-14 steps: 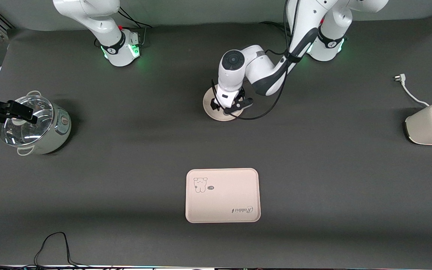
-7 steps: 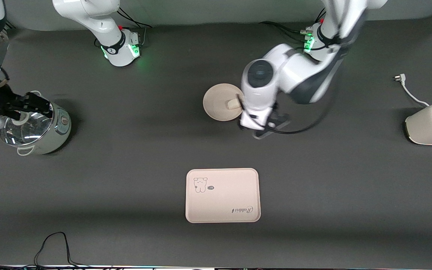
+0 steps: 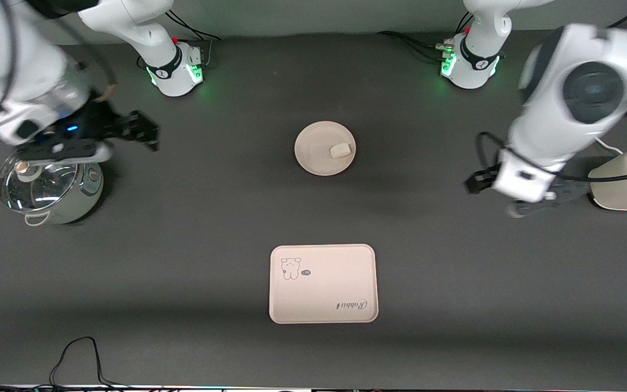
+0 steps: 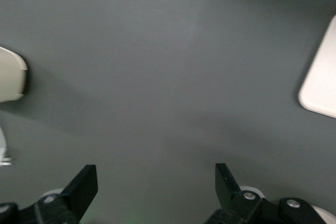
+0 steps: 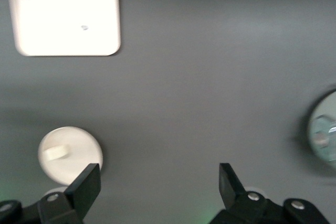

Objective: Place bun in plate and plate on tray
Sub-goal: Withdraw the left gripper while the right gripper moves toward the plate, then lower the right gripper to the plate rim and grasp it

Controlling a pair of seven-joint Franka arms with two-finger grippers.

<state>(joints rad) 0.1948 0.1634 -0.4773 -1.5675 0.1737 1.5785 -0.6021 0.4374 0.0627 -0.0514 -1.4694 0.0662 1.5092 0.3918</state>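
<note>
Bun (image 3: 339, 151): small, white, laid in the plate (image 3: 313, 160), toward the left arm's side of its middle. Plate: round, beige-pink, set on the dark tabletop (image 3: 455, 283), farther from the front camera than the tray (image 3: 346, 272) and well apart from it. Tray: rectangular, printed, nothing carried. Left claw (image 3: 496, 198): spread, nothing held, raised over bare tabletop beside the toaster (image 3: 626, 182). Right claw (image 3: 147, 130): spread, nothing held, raised near the glass-lidded pot (image 3: 47, 185).

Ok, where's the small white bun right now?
The small white bun lies in the round beige-pink plate, toward the left arm's end of it, mid-table and farther from the front camera than the rectangular printed tray.
</note>
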